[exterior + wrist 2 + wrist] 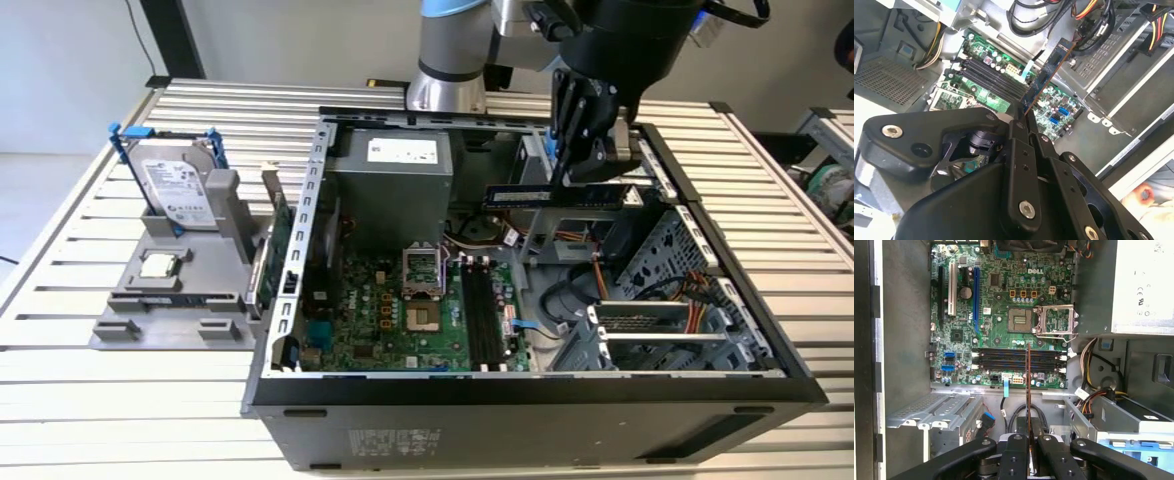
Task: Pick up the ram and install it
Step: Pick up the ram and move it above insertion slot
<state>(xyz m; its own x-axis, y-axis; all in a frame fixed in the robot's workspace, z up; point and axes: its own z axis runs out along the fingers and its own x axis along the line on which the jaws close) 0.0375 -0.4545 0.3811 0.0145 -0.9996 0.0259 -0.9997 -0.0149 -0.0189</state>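
Observation:
My gripper hangs over the open computer case, shut on the ram. The ram is a long, narrow stick held level above the case's back right part in the exterior view. In the first wrist view the ram shows edge-on, running out from between the fingers toward the dark memory slots on the green motherboard. The second wrist view shows the ram slanting out from the gripper above the same slots. The ram is well above the board and touches nothing else.
On the exterior view's left, a grey stand holds a silver hard drive with blue rails and a small square processor chip. Inside the case are the power supply, the open processor socket, cables and a metal drive cage.

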